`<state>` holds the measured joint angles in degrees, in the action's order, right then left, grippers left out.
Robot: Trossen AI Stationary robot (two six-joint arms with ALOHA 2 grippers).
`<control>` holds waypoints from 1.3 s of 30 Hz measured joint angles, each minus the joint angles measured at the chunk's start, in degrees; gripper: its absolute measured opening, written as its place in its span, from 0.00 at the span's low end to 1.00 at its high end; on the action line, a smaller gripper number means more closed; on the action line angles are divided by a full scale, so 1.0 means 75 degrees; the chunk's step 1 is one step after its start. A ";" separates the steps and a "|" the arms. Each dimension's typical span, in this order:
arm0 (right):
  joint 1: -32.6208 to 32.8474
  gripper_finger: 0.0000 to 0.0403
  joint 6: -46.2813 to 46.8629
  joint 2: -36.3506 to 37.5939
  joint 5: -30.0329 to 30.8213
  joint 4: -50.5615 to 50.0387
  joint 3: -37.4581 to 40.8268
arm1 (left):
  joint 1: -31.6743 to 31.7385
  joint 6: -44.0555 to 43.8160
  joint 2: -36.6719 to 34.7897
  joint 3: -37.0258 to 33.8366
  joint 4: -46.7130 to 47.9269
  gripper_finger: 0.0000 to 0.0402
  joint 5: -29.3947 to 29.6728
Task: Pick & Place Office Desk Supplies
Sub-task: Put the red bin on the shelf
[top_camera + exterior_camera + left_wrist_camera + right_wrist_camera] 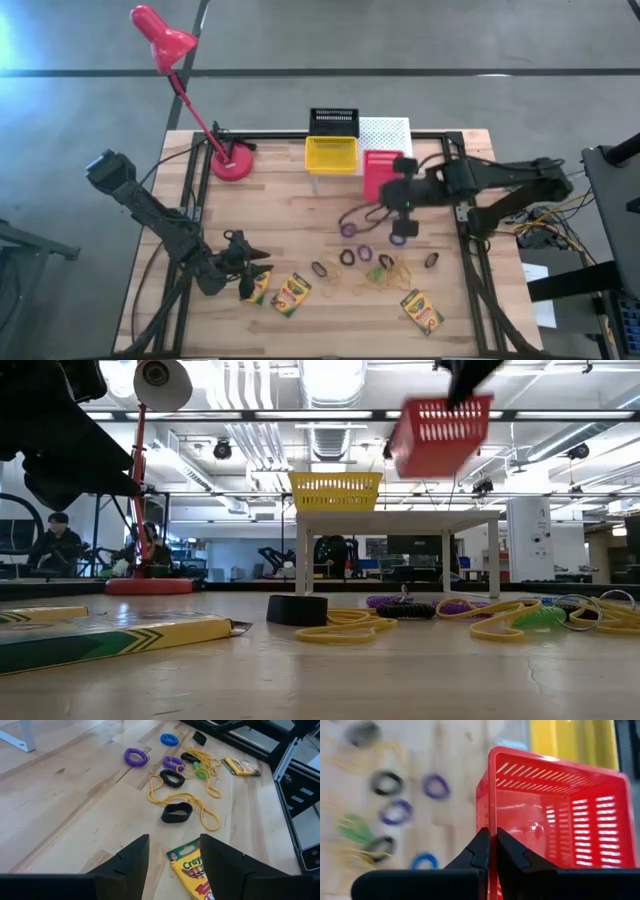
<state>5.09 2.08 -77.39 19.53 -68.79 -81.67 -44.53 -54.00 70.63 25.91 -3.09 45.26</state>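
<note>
Right gripper [492, 851] pinches red basket's [555, 815] wall, basket tilted in the air near bench [300, 215] back edge; left gripper [172, 857] spread over crayon box [192, 872] near front-left corner

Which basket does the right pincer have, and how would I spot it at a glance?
Start at the white perforated riser along the table's far edge, where the yellow basket and black basket sit. Just to the right of the yellow one, the red basket hangs tilted in the air, its wall pinched by the right pincer. It is the only red basket and the only one off its support.
</note>
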 joint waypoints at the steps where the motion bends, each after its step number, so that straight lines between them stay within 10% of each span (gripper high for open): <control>1: -0.0274 0.03 -0.0219 0.0152 0.0003 0.0204 0.0266 | -0.0001 0.0000 0.0000 0.0000 -0.0003 0.45 0.0002; 16: -0.3449 0.03 -0.3399 0.0455 -0.0829 0.2157 0.2092 | 0.0023 -0.0003 -0.0006 0.0015 -0.0197 0.45 0.0026; 25: -0.3614 0.05 -0.3638 0.0482 -0.0839 0.2346 0.2497 | 0.0107 0.0000 -0.0006 0.0042 -0.0270 0.45 0.0027; 39: -0.3614 0.37 -0.3478 0.0551 -0.0871 0.2226 0.2088 | 0.0104 -0.0003 -0.0006 0.0044 -0.0272 0.45 0.0026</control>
<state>-22.02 -24.01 -73.25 12.99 -52.10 -66.01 -43.75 -54.02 70.59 26.24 -5.13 45.46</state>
